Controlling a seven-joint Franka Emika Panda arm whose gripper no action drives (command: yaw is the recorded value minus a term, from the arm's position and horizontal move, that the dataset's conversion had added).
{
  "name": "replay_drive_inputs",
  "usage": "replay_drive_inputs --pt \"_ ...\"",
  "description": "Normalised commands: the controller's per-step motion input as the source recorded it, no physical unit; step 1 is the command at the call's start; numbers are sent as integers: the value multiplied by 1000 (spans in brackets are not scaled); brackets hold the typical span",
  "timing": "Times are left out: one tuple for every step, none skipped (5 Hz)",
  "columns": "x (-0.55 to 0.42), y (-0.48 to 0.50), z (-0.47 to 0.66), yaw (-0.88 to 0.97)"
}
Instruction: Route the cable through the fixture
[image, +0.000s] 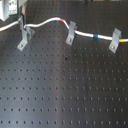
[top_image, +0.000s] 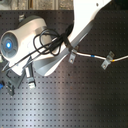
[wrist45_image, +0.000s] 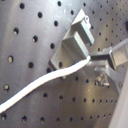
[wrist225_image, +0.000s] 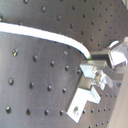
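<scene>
Gripper (image: 22, 25): at the first exterior view's upper left, low over the board; jaws pressed together on the cable (image: 47, 22), as both wrist views suggest, with the cord running on past both sides of the fingertips (wrist45_image: 97, 56).

Fixture (image: 25, 38): grey two-pronged bracket directly below the gripper, its angled foot on the board. In the first wrist view the fixture (wrist45_image: 77, 40) sits just beside the pinched cord; whether the cord lies between the prongs cannot be told.

Cable, remainder: white cord arcs toward the first exterior view's right, red band (image: 62, 21) near its crest, through the middle clip (image: 70, 33), past the blue band (image: 96, 36), to the far clip (image: 115, 40).

Progress, judged: cord held at the bracket; seating in the U-shaped top appears unfinished or just under way.

Room: perforated board (image: 65, 90) bare across the first exterior view's lower half; the bracket's prongs crowd the fingertips.
</scene>
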Motion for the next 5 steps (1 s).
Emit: replay_drive_inputs --pt "50 -194 -140 -57" --pt "138 -352 -416 -157" --pt "-24 -269 -342 -40" --pt "-86 -135 -299 43" --pt "44 66 -67 563"
